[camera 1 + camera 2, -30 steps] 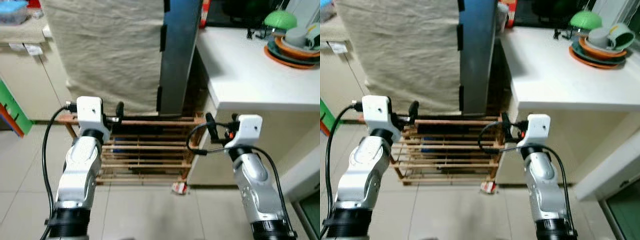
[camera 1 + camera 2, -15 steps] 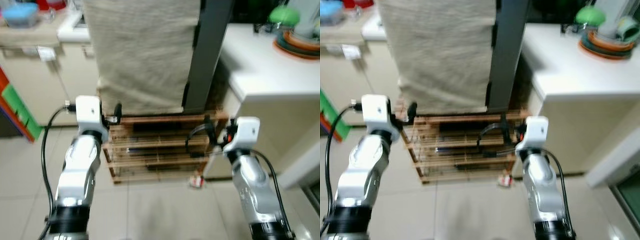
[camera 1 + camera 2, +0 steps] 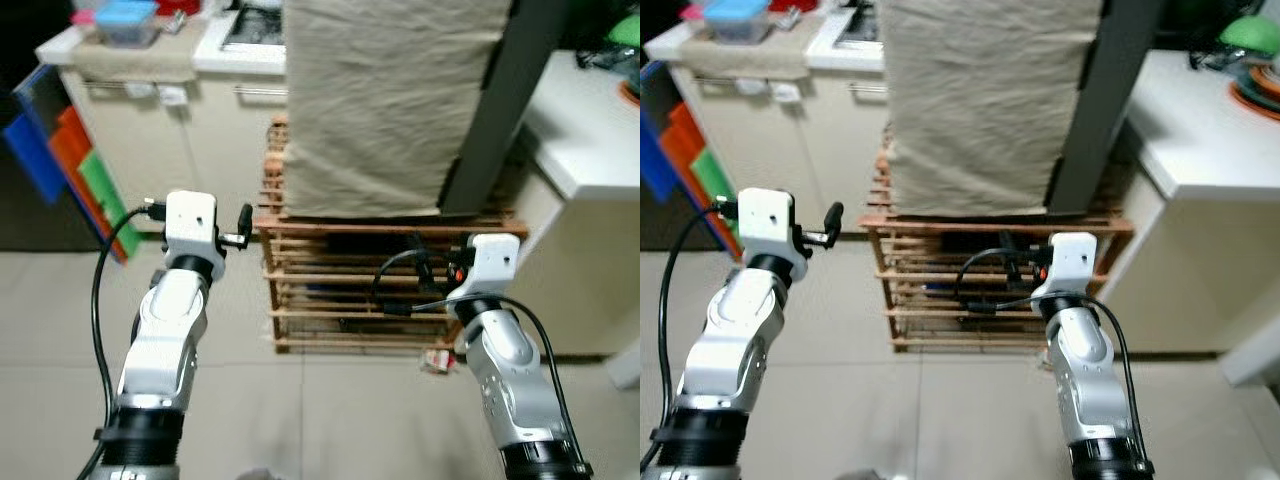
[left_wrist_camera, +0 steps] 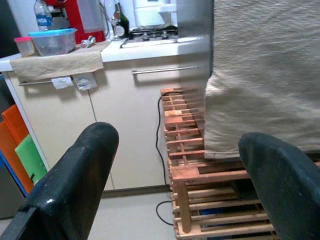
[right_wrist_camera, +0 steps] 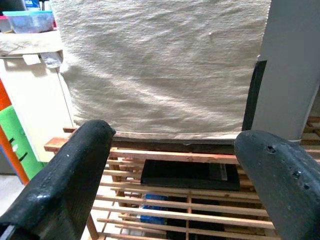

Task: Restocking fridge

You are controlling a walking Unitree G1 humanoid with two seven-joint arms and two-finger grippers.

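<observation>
Fridge (image 3: 400, 95), cloth-draped w/ a dark grey side, stands tall on a wooden slatted rack (image 3: 380, 285), close ahead of the arms. Right gripper (image 3: 418, 250) is nearer, just short of the rack front; left gripper (image 3: 243, 218) sits off the fridge's left edge. Both have fingers spread wide, holding nothing. Left wrist view adds a counter (image 4: 100, 52) w/ a blue-lidded tub (image 4: 52, 41); right wrist view a black flat item (image 5: 189, 175) under the slats.
</observation>
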